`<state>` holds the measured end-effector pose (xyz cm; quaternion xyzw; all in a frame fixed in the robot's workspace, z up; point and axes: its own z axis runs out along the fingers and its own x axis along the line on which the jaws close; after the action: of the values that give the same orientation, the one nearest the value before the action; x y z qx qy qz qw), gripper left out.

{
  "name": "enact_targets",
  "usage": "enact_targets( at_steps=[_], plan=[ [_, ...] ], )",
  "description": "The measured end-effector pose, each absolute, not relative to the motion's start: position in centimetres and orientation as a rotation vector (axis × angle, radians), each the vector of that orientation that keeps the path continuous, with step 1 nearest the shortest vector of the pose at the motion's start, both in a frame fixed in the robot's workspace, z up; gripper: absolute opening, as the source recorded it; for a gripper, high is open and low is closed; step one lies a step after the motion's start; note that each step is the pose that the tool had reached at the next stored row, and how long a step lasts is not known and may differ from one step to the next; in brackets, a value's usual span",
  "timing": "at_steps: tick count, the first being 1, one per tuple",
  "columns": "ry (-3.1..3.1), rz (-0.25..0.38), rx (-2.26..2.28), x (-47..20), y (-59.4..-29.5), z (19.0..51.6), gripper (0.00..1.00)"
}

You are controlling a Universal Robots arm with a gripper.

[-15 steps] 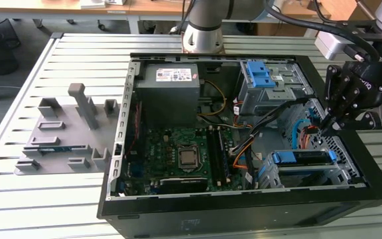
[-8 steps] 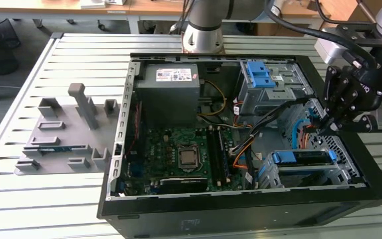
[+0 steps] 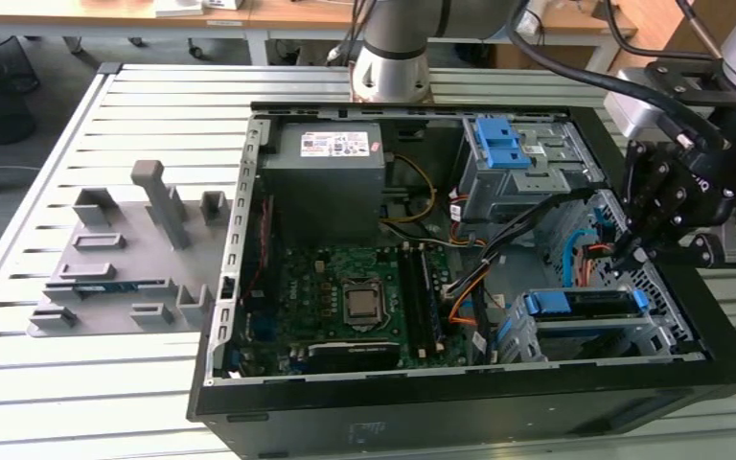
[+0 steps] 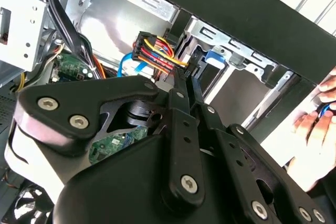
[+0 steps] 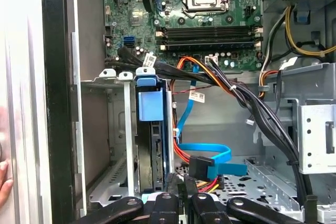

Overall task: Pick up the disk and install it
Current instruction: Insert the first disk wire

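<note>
Robot hand [image 3: 632,251] hangs over the open computer case [image 3: 471,402], at the side toward the exterior view's right, just above the drive cage [image 3: 598,331]. In the second wrist view the two black fingers [image 4: 181,90] lie nearly closed, side by side, most likely with something thin between them; tips sit close to a bundle of red, yellow and black power wires [image 4: 157,53] with a black connector. No contact with the disk visible.

Disk [image 3: 582,304] sits in the drive cage, in the case's corner nearest the camera on the exterior view's right. Blue carrier handle faces up and out; dark drive body sits below it between the metal cage walls. In the first wrist view the disk [image 5: 152,145] stands on edge in the bay, blue tab at the open end, an empty slot beside it.

Blue flat data cable [image 5: 210,161] and its connector lie loose on the case floor near the bay.

Case rests on a slatted metal table [image 3: 112,383]. A person's fingers [image 4: 315,124] show at the edge of the second wrist view, outside the case wall.
</note>
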<state>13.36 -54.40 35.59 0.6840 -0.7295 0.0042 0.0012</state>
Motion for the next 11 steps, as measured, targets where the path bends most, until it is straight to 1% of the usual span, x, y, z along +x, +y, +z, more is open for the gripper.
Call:
enact_targets(
  at_steps=[11],
  plan=[
    [-2.283, 0.003, 2.146, 12.92, -54.95, 34.8, 0.16]
  ],
)
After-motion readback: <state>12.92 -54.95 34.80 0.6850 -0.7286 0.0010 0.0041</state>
